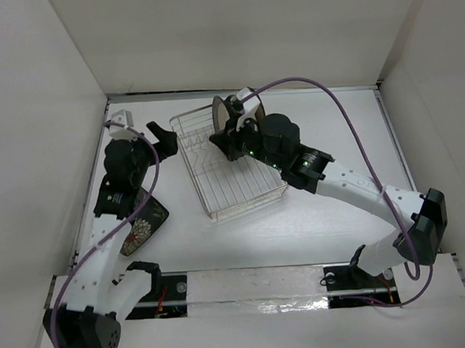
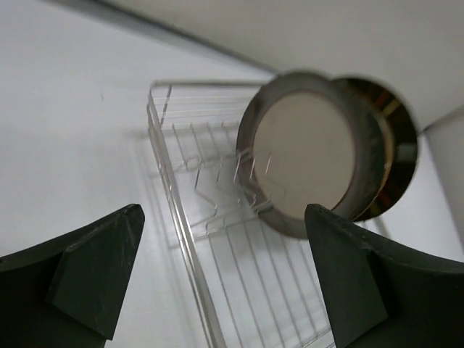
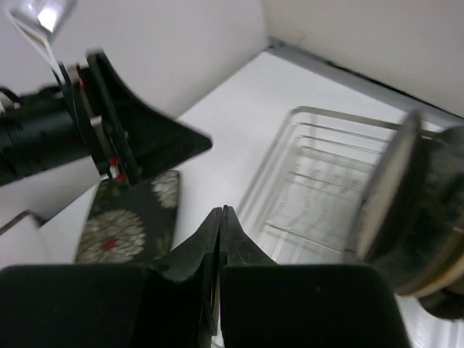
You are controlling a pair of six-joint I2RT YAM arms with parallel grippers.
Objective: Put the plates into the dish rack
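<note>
The silver wire dish rack point(image 1: 245, 190) lies at the table's middle. At least three plates stand upright at its far end, among them a silver-rimmed cream plate point(image 2: 304, 148) and a black-rimmed gold plate point(image 2: 397, 148) behind it; both also show in the top view point(image 1: 223, 114). A dark grey plate with white flowers point(image 1: 145, 225) lies on the table under my left arm and shows in the right wrist view point(image 3: 123, 225). My left gripper point(image 1: 165, 138) is open and empty just left of the rack. My right gripper point(image 1: 218, 145) is shut and empty, above the rack beside the standing plates. The other plates are out of view.
White walls close in the table at the back and both sides. A purple cable point(image 1: 346, 113) arcs above the right arm. The near half of the rack point(image 3: 312, 196) holds only bare floor wires.
</note>
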